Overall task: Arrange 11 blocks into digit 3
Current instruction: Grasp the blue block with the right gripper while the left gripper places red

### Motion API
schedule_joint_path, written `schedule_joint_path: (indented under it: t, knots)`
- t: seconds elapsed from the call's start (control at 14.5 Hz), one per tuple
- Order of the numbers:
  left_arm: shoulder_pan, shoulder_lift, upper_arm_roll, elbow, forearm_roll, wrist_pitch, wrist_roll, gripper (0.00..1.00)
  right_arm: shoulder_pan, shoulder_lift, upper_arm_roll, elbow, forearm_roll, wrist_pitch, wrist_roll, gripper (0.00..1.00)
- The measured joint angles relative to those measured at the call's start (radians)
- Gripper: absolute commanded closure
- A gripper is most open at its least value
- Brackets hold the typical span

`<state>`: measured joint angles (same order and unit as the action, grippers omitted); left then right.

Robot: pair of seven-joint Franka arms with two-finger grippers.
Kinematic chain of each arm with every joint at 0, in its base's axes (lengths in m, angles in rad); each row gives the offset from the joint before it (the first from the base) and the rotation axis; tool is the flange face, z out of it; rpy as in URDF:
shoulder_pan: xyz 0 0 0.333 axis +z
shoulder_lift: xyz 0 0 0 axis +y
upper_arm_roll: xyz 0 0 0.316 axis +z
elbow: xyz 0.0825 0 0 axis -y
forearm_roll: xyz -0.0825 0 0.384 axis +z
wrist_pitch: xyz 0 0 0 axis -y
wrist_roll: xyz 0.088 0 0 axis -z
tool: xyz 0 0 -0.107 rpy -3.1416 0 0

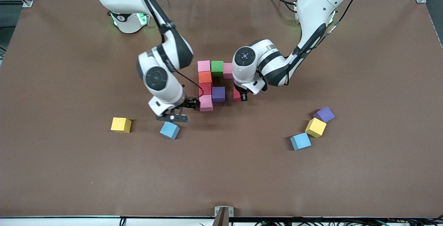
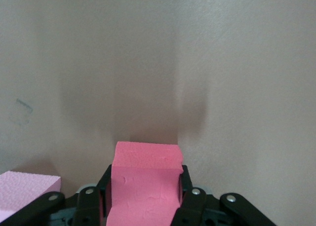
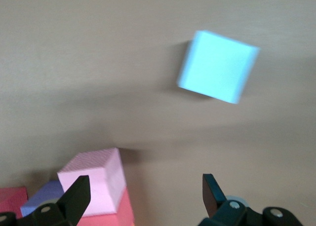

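While the left pincer (image 1: 241,96) is clamped tight on a red matte foam cube (image 2: 143,186) at the left arm's end of the partly built figure, the right pincer (image 1: 180,111) stands wide apart and holds nothing, well above the brown tabletop (image 1: 69,170) just beside the pink cube (image 1: 206,102) that ends the figure's column. That column runs pink (image 1: 204,65), orange (image 1: 205,77), red (image 1: 206,88), pink toward the front camera; a green cube (image 1: 217,68) and another pink cube (image 1: 227,70) continue the top bar, and a purple cube (image 1: 218,93) sits beside the column's red one. Loose cubes lie nearer the camera: yellow (image 1: 121,124) and light blue (image 1: 170,130) toward the right arm's end, and purple (image 1: 324,114), yellow (image 1: 315,127) and light blue (image 1: 300,141) toward the left arm's end.
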<state>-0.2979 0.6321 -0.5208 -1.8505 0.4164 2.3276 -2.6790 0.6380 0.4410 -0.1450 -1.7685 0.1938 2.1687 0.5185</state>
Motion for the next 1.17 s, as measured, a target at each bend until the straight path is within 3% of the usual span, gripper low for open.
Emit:
schedule_joint_path:
  t: [0.28, 0.48, 0.9, 1.17]
  knots:
    - [-0.032, 0.006, 0.002, 0.008, 0.0, 0.003, -0.027, 0.71, -0.108, -0.16, -0.009, -0.111, -0.003, -0.127, 0.0, 0.0]
    - [-0.055, 0.026, 0.004, 0.039, 0.0, 0.004, -0.027, 0.71, -0.189, -0.241, -0.011, -0.158, -0.072, -0.233, -0.011, 0.0]
    - [-0.082, 0.051, 0.024, 0.083, -0.005, 0.003, -0.027, 0.71, -0.194, -0.457, 0.005, -0.519, -0.103, -0.065, 0.132, 0.0]
    - [-0.087, 0.053, 0.032, 0.09, -0.007, 0.003, -0.027, 0.71, -0.173, -0.513, 0.019, -0.697, -0.104, 0.139, 0.206, 0.0]
